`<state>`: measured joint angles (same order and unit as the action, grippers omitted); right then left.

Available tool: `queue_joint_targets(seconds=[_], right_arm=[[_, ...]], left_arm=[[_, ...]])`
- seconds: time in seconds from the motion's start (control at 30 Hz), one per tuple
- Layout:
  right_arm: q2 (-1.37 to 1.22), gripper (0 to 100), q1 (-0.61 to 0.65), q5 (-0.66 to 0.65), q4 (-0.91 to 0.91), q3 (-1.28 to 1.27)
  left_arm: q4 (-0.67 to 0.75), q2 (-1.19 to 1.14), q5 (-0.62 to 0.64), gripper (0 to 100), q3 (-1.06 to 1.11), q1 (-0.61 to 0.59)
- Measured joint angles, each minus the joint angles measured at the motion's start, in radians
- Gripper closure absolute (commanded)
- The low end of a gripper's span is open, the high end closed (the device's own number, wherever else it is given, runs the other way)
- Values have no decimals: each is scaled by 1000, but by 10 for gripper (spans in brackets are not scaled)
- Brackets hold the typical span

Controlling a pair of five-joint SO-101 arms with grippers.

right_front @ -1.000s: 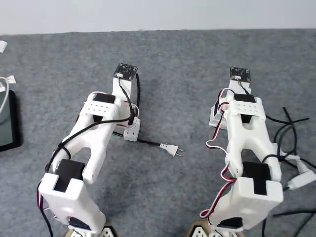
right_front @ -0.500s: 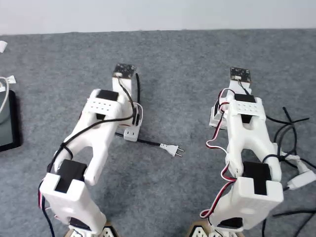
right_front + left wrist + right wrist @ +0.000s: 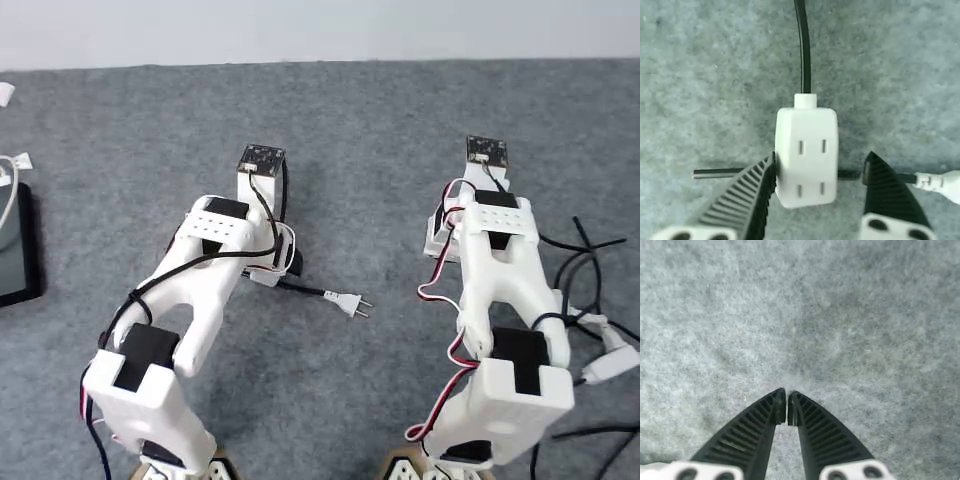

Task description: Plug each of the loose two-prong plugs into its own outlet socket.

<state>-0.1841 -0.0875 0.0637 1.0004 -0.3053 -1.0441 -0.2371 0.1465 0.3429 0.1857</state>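
Observation:
A white outlet block (image 3: 806,155) with two pairs of slots lies on the grey carpet, its black cord (image 3: 802,45) leading away. My left gripper (image 3: 821,160) is open and straddles the block: one finger (image 3: 752,192) touches its side, the other (image 3: 885,187) stands apart. From above, the left arm covers most of the block (image 3: 262,276). A white two-prong plug (image 3: 346,301) on a black cable lies loose just right of it, its tail (image 3: 942,180) visible past the fingers. My right gripper (image 3: 787,394) is shut over bare carpet. A second white outlet (image 3: 436,236) peeks out beside the right arm.
A dark flat device (image 3: 16,250) sits at the left table edge. Black cables (image 3: 585,262) and a white connector (image 3: 608,362) lie tangled at the right edge. Open carpet stretches between and beyond the arms.
The left arm has swung slightly right and settled lower over the outlet block, covering more of it. The right arm and the loose plug have stayed put.

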Motion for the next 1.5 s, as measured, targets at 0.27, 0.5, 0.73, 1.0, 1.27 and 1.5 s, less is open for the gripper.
queue_joint_targets(seconds=[0.27,0.5,0.73,1.0,1.27,1.5], right_arm=[[0,990,0,0,0,0],[0,990,35,-35,3,0],[51,989,262,-203,52,-54],[149,853,342,-394,8,-186],[269,855,482,-416,6,-242],[276,855,589,-493,-18,-242]], left_arm=[[0,0,0,840,12,-21],[0,0,0,989,12,-20],[5,2,0,987,18,-18],[0,170,69,987,164,-18],[60,491,81,987,473,-54],[68,519,138,987,580,-52]])
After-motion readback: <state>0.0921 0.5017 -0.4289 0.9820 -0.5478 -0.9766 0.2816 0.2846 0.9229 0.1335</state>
